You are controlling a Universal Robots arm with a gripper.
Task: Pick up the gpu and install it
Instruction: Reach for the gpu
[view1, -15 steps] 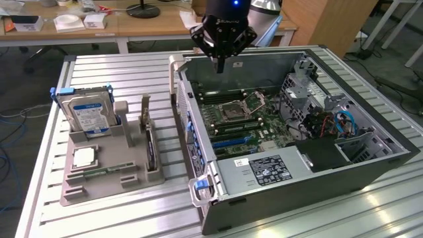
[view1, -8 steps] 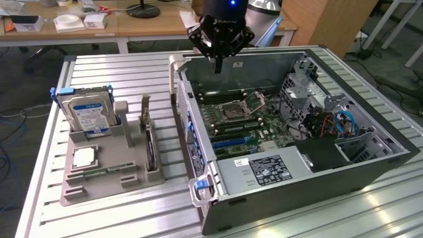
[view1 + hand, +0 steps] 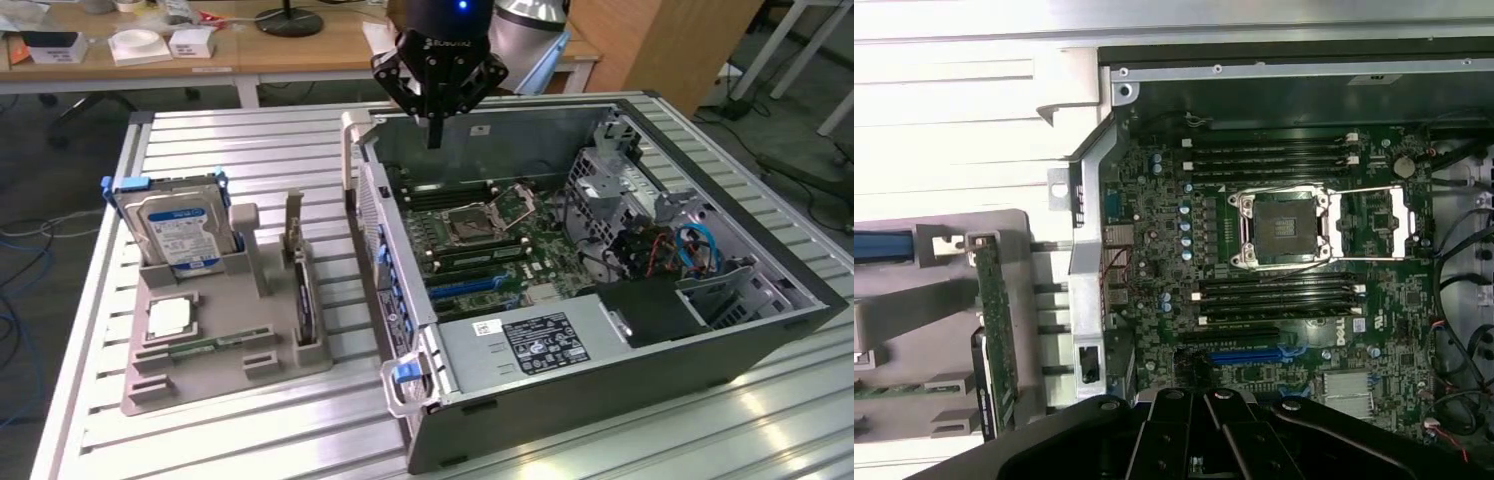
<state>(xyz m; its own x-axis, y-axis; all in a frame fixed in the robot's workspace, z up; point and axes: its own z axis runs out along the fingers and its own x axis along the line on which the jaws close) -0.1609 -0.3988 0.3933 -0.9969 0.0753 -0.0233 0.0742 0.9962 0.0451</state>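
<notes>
Slatted table [image 3: 240, 150]; closed end effector [image 3: 434, 142] above open case [image 3: 601, 390].

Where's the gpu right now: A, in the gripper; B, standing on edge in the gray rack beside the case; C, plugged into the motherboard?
B: the gpu stands on edge in the gray rack, while the shut gripper hangs empty over the case.
</notes>
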